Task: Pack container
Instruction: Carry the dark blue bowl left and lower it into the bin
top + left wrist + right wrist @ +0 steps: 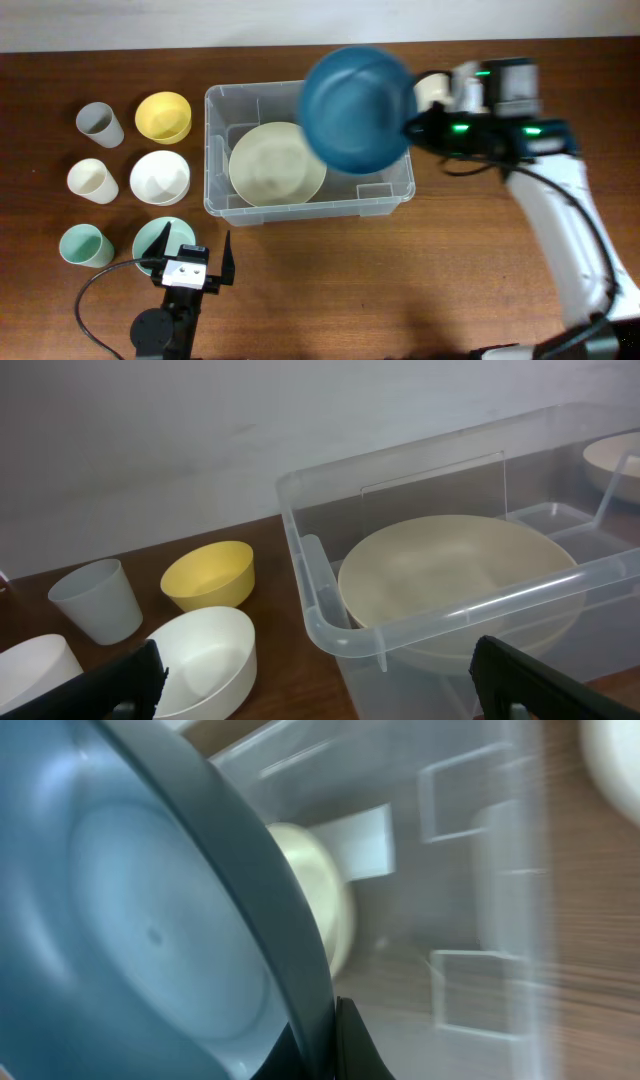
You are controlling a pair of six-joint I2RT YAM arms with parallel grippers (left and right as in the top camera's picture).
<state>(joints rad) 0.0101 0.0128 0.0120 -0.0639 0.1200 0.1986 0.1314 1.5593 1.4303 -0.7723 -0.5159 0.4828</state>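
Note:
The container (211,150), a large clear plastic bin, stands at the table's middle with a cream bowl (275,163) lying in its left half. Above its right half hangs a blue bowl (355,108), tilted, with my right gripper (410,128) shut on its rim. The right wrist view shows that blue bowl (130,920) filling the left side, its rim pinched in the right gripper (335,1040), with the container (480,870) below. My left gripper (194,245) stands open and empty by the front left. In its wrist view the left gripper (315,685) faces the container's corner (330,630).
Left of the bin stand a yellow bowl (163,116), a white bowl (160,177), a mint bowl (155,240), a grey cup (99,124), a cream cup (91,180) and a mint cup (84,245). A pale dish (432,90) sits right of the bin.

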